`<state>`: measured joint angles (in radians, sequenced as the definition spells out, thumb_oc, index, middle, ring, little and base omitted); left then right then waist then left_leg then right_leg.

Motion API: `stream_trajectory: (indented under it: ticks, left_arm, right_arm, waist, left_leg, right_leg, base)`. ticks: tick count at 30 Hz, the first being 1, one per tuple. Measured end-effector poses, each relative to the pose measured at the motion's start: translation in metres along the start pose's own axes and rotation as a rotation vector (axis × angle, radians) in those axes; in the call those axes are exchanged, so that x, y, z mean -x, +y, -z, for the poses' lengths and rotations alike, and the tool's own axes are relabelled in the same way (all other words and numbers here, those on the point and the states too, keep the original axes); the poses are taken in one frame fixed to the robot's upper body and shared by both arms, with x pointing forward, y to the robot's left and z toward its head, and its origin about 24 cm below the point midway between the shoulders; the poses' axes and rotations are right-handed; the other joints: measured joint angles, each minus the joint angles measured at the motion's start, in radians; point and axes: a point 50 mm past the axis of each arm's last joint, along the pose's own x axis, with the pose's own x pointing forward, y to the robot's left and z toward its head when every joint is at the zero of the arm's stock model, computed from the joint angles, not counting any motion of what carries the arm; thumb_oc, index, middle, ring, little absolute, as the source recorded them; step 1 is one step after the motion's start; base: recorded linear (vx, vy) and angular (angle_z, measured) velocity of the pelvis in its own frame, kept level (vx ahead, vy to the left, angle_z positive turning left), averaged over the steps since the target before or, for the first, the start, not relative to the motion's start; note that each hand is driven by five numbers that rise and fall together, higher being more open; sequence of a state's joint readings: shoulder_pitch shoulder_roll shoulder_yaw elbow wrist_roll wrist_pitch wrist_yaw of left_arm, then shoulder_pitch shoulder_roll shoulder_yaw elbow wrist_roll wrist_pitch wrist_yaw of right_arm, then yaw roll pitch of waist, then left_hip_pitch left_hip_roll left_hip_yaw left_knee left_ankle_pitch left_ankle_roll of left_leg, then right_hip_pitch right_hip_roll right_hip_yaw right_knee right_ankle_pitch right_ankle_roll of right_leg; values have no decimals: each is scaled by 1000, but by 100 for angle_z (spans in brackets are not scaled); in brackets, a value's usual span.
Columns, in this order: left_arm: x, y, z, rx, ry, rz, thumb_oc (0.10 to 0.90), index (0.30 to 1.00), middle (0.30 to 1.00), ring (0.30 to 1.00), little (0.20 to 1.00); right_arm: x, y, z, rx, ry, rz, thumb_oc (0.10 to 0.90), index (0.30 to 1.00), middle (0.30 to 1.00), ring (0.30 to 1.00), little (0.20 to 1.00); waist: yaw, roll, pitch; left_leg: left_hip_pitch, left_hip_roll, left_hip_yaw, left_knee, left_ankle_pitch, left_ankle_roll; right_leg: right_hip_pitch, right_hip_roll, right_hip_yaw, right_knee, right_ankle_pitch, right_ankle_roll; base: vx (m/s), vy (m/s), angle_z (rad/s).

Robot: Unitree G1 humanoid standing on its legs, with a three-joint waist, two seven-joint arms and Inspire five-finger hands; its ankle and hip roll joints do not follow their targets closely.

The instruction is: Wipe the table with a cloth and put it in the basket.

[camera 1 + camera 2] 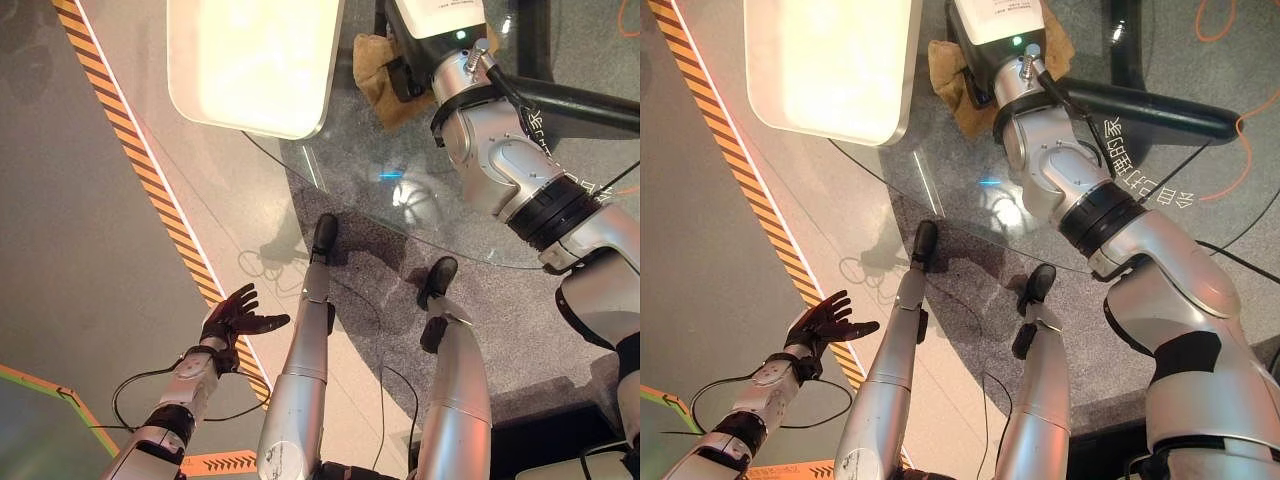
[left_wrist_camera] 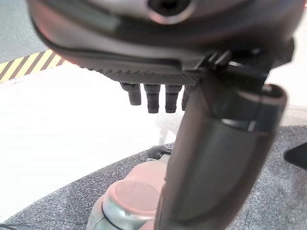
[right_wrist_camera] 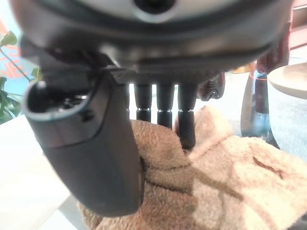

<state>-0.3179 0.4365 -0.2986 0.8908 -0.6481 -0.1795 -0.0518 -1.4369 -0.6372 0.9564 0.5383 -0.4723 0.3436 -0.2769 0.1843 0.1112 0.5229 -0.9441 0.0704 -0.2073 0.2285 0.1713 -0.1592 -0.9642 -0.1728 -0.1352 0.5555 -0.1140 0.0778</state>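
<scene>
A tan terry cloth [image 1: 372, 72] lies bunched on the round glass table [image 1: 440, 225] near its far edge. My right arm reaches over the glass to it. In the right wrist view my right hand [image 3: 91, 143] grips the cloth [image 3: 230, 182], its fingers [image 3: 165, 108] straight with their tips pressed into the folds and the thumb opposite. My left hand [image 1: 235, 320] hangs low beside the table over the floor, palm sideways and fingers spread, holding nothing; it also shows as the left hand [image 2: 216, 163] in its own wrist view.
A white rounded tray-like top [image 1: 255, 60] stands just left of the cloth, overlapping the glass edge. A dark bar [image 1: 590, 105] runs under the glass at the right. A yellow-black hazard stripe [image 1: 150, 170] crosses the floor on the left.
</scene>
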Motion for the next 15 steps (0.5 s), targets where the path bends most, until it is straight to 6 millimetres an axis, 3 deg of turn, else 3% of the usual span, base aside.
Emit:
stream_trajectory:
  ticks: [5, 15]
  left_arm:
    - [0, 3, -5, 23, -39, -44, 800, 900, 900, 900, 900]
    - [2, 25, -22, 266, -164, -261, 800, 900, 900, 900, 900]
  right_arm:
    - [2, 2, 4, -17, 24, 16, 100, 300, 300, 300, 200]
    - [20, 22, 34, -379, 258, 136, 100, 300, 300, 300, 200]
  waist:
    - [0, 0, 0]
    - [-26, -4, 0]
  left_leg:
    - [1, 0, 0, 7, 0, 0]
    - [19, -12, 8, 41, -20, 25]
  right_leg:
    - [4, 0, 0, 0, 5, -1]
    - [44, -3, 11, -32, 29, 9]
  base:
    - [0, 0, 0]
    - [-5, 56, -2]
